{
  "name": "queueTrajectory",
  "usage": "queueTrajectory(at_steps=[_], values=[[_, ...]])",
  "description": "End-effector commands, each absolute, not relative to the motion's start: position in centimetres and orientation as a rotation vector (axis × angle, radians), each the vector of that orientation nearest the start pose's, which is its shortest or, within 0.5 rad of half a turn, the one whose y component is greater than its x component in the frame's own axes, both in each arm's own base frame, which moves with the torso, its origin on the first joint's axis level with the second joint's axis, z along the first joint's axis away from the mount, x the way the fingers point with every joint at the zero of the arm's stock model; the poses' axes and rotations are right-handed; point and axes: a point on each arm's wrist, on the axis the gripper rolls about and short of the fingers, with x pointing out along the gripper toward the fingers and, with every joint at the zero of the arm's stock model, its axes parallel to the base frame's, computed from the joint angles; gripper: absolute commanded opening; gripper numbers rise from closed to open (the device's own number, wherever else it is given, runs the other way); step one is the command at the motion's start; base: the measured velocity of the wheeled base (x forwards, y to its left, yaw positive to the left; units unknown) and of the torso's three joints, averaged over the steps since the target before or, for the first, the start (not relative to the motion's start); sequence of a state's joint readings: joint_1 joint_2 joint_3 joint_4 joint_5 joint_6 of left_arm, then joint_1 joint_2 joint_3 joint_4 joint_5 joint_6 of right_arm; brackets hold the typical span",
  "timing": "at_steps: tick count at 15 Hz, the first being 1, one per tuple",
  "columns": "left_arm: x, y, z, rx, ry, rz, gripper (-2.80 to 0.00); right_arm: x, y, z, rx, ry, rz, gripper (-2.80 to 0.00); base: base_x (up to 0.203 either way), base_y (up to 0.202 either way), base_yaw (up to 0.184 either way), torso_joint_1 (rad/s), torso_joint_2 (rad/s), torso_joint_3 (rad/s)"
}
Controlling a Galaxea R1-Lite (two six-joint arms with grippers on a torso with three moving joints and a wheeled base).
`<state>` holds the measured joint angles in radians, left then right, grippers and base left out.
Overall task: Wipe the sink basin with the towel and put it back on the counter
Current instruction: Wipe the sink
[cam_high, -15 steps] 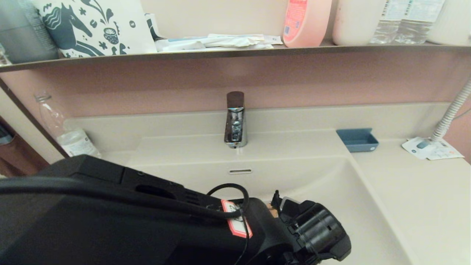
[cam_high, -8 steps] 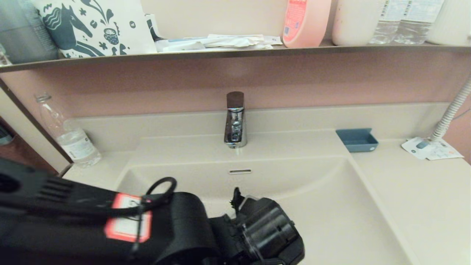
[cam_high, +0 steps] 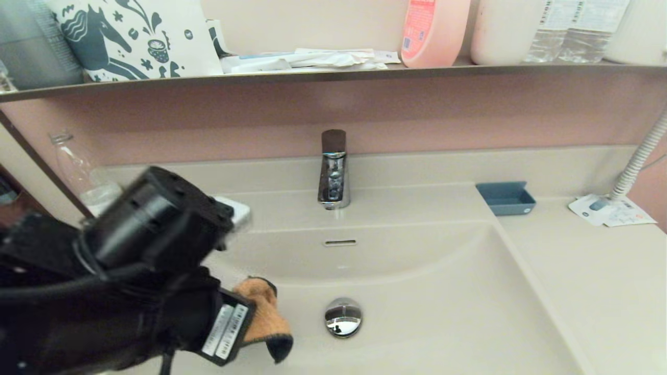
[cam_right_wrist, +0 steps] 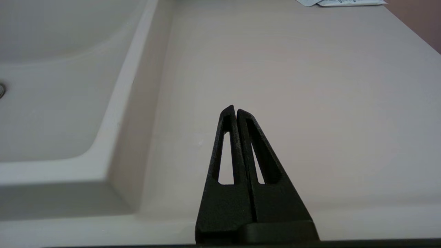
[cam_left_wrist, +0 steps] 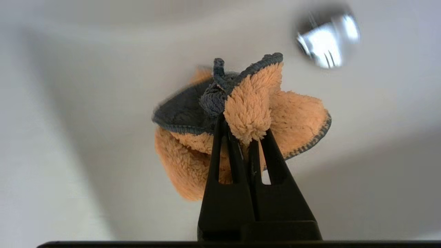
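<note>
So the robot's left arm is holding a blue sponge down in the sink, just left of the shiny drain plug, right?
Only partly right. The left gripper is not holding a blue sponge; it holds an orange towel with a grey edge, its fingers shut on it. The left wrist view shows this. It is held up above the sink basin, just left of the drain stopper.

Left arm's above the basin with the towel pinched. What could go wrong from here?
1. The left gripper holds the towel only by a bunched fold, so a hard wipe might pull it loose into the sink basin.
2. The towel hangs close to the drain stopper; a dragged edge could catch on it.
3. The left arm is bulky and sits near the plastic bottle on the counter; swinging out could knock it over.
</note>
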<state>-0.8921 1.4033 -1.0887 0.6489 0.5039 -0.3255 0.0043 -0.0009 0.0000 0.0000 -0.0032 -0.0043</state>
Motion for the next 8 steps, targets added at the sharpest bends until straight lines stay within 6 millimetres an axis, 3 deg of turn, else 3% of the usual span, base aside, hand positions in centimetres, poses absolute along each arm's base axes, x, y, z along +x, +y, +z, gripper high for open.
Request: queueTrajectory(at_steps=[1, 5, 8], values=[[12.8, -12.2, 25.3, 0.211, 0.685, -0.179, -2.80, -2.3, 0.0, 7.5, -0.005, 0.000, 0.002, -2.80, 0.000, 0.000, 0.000, 0.000, 0.00, 0.000], [17.0, -12.0, 26.6, 0.022, 0.437, -0.118, -2.80, -2.3, 0.0, 7.5, -0.005, 0.000, 0.002, -2.80, 0.000, 0.000, 0.000, 0.000, 0.00, 0.000], [21.7, -11.3, 23.5, -0.010, 0.301, -0.147, -2.80, -2.3, 0.0, 7.5, -0.005, 0.000, 0.002, -2.80, 0.000, 0.000, 0.000, 0.000, 0.00, 0.000]])
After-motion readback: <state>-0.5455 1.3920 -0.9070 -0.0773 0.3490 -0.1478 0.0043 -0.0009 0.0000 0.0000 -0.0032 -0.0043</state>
